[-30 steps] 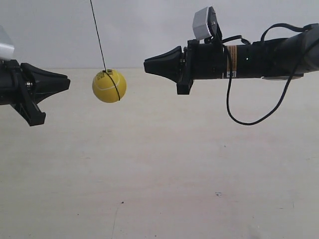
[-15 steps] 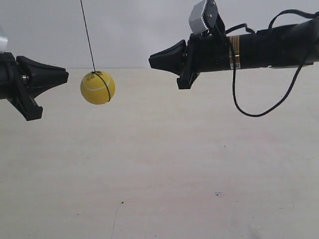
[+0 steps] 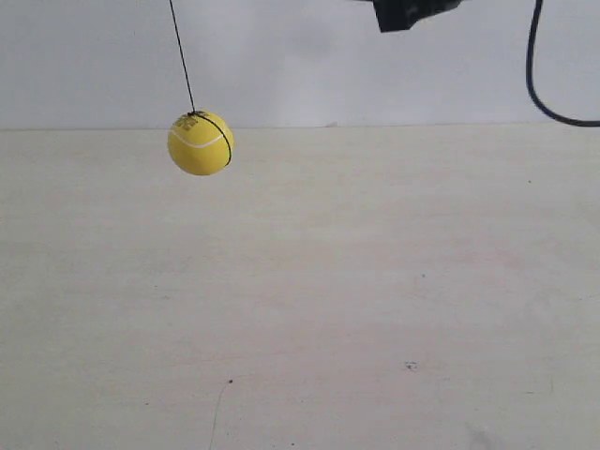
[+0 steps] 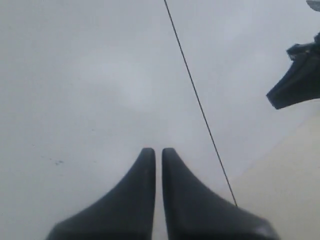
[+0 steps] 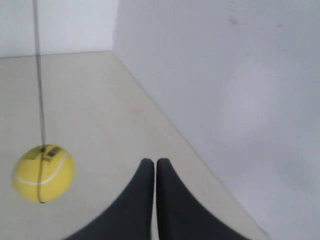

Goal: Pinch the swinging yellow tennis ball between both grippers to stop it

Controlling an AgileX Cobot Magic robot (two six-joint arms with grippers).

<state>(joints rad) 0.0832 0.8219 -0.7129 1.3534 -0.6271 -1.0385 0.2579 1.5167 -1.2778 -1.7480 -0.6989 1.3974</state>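
The yellow tennis ball (image 3: 201, 142) hangs free on its thin dark string (image 3: 182, 58) above the pale table, touching nothing. Of the arm at the exterior view's right only a black corner (image 3: 410, 12) shows at the top edge; the other arm is out of that view. My right gripper (image 5: 151, 161) is shut and empty, with the ball (image 5: 42, 172) off to one side and well apart from its tips. My left gripper (image 4: 155, 150) is also shut on nothing. The string (image 4: 195, 95) crosses beside it, and the ball is hidden in the left wrist view. The other gripper (image 4: 296, 86) shows far off.
A black cable (image 3: 541, 82) loops down at the exterior view's top right. The pale table (image 3: 328, 309) meets a light grey wall (image 3: 309, 66) behind the ball. The right wrist view shows a wall corner (image 5: 114, 47).
Both arms have lifted away: the one at the exterior view's left is gone from that view, the other rose to its top edge. The ball swung left, then back right and slightly higher.
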